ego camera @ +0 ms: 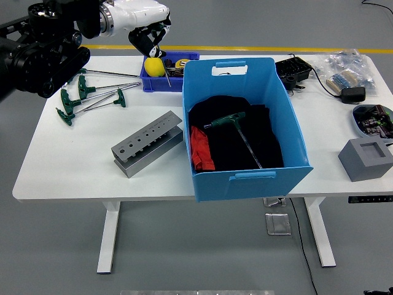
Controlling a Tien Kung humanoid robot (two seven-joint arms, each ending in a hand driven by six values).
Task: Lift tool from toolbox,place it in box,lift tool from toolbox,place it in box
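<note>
My left hand [150,32] is raised high over the table's back left, above the small blue bin [151,83]. Its fingers are shut on the handle of a T-handle hex key, whose thin shaft [164,69] hangs down and a little to the right. The grey drilled tool holder [147,143] lies left of the big blue box [245,175]. Inside the box, another green T-handle key [226,121] rests on black and red cloth. Several green T-handle keys [92,97] lie loose on the table at the left.
The small blue bin holds a yellow object [153,66] and odds and ends. At the right are a black case [293,70], a plastic bag [347,66], a dish [373,117] and a grey foam block [366,158].
</note>
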